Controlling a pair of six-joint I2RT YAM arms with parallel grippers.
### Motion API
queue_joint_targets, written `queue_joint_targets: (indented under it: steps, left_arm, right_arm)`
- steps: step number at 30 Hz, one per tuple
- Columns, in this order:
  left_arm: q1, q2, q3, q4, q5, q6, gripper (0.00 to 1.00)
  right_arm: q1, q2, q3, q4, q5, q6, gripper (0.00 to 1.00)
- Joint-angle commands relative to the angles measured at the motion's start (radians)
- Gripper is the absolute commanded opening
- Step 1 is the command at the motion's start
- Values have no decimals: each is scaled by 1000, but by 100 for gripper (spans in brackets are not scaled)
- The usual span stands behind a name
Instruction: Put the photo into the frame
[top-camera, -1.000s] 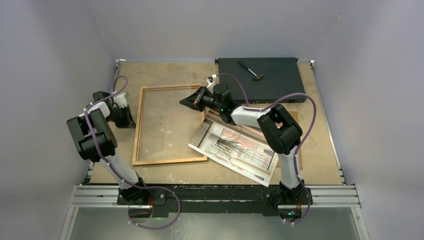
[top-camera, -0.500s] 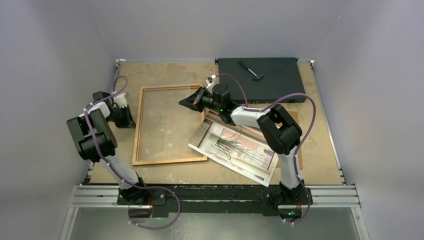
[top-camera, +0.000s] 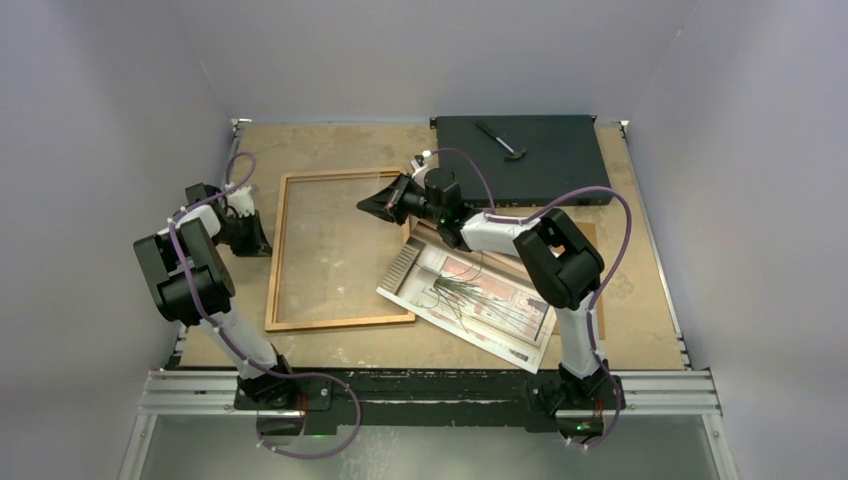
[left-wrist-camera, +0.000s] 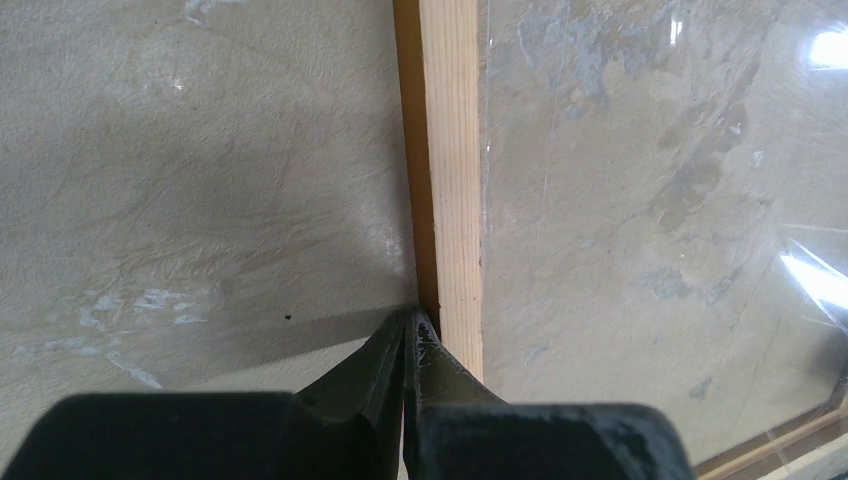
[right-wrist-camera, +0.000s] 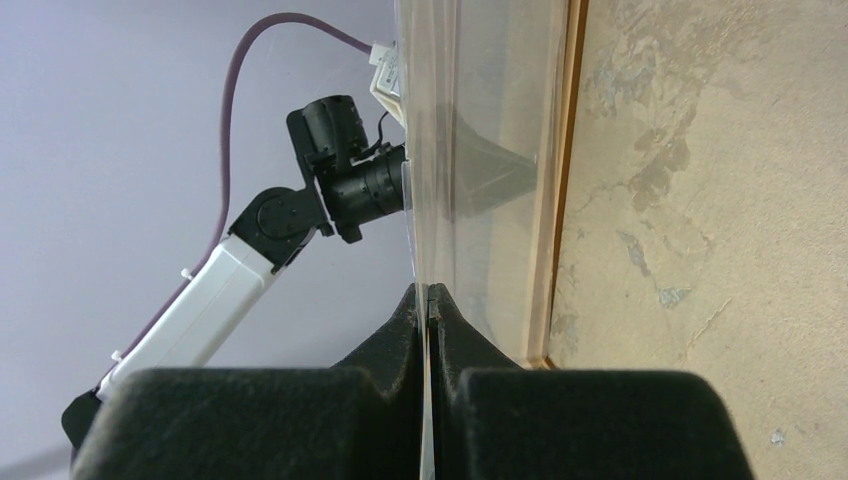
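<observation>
The frame (top-camera: 278, 250) lies flat on the left half of the table, a thin orange-brown wooden rectangle. To its right the photo (top-camera: 470, 295) lies face up and skewed. My left gripper (top-camera: 262, 240) is shut and empty, its tips (left-wrist-camera: 412, 325) resting against the outer side of the frame's left bar (left-wrist-camera: 455, 170). Over the frame's right side, my right gripper (top-camera: 368, 206) is shut on the edge of the clear pane (right-wrist-camera: 480, 120). The pane rises edge-on from the tips (right-wrist-camera: 428, 295), beside the frame's bar (right-wrist-camera: 553, 200).
A black flat box (top-camera: 540, 165) with a small hammer-like tool (top-camera: 500, 140) on it stands at the back right. A brown hardboard sheet (top-camera: 588, 235) lies under the photo. Grey walls close in the table on the left, back and right.
</observation>
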Motion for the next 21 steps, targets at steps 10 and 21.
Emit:
queue_joint_targets:
  steps: [10,21]
  left_arm:
    - [-9,-14,-27,-7,-4,-5,0]
    - [-4,-13,-22,-7,-6,-8,0]
  right_arm:
    - [-4,-67,-38,66,-8,16,0]
    - [-14,-96,-66,72,-6,10,0]
